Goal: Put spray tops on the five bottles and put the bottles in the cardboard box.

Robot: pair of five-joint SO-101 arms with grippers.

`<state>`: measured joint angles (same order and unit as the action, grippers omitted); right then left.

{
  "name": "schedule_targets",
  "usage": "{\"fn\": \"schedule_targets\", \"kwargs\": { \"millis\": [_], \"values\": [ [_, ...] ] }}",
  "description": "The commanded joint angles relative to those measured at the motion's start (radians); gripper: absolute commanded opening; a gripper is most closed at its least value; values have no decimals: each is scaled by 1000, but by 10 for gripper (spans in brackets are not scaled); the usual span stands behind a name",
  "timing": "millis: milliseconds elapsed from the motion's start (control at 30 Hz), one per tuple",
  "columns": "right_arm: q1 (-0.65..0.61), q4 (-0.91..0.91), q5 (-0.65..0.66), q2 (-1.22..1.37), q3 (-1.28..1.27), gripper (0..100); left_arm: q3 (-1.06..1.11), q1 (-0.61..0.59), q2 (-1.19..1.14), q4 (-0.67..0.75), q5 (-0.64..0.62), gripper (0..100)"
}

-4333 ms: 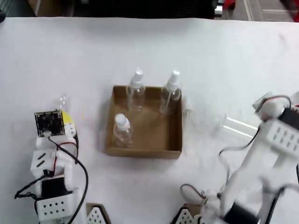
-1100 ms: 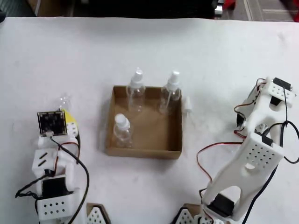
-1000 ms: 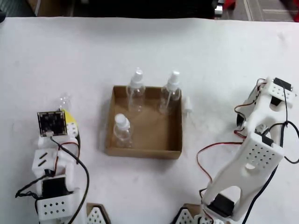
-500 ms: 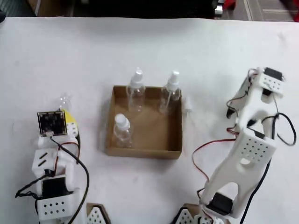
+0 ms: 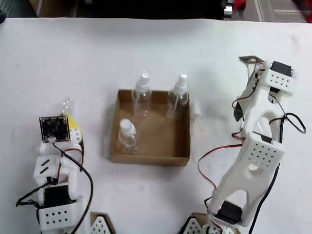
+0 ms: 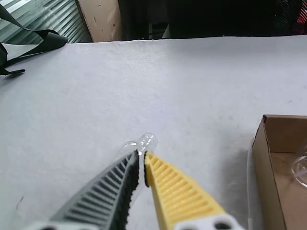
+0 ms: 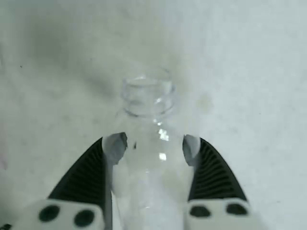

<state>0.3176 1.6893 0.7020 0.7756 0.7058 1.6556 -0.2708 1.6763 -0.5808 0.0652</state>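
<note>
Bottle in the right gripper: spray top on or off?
Off. The bottle held in the right gripper has a bare open neck, no top.

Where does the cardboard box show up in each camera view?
High view: the cardboard box sits in the middle of the table.
Left wrist view: the cardboard box's corner lies beyond the left gripper, off to one side.
Right wrist view: the right gripper grips a capless bottle.
Shared landmark: the clear bottle at the left gripper's tips.

Three bottles [image 5: 127, 135] in cardboard box [image 5: 148, 159]; spray top [image 5: 196, 110] beside it.
</note>
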Motion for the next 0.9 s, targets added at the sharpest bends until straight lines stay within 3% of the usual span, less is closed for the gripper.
{"fn": "schedule_targets", "kwargs": {
  "millis": [0,167,267,467,700,867],
  "values": [
    [8,31,210,-67,18,16,-23,10,19,-6,9,26],
    [13,30,476,-76,-86,16,-23,10,19,-6,9,26],
    [4,30,542,-76,-121,16,-23,5,19,-6,9,26],
    [2,30,539,-77,-118,35,-23,10,19,-5,9,26],
    [-4,30,440,-84,-117,310,-23,10,19,-3,9,27],
    [-18,30,436,-165,-120,292,-23,10,19,-5,9,27]
  ]
}}
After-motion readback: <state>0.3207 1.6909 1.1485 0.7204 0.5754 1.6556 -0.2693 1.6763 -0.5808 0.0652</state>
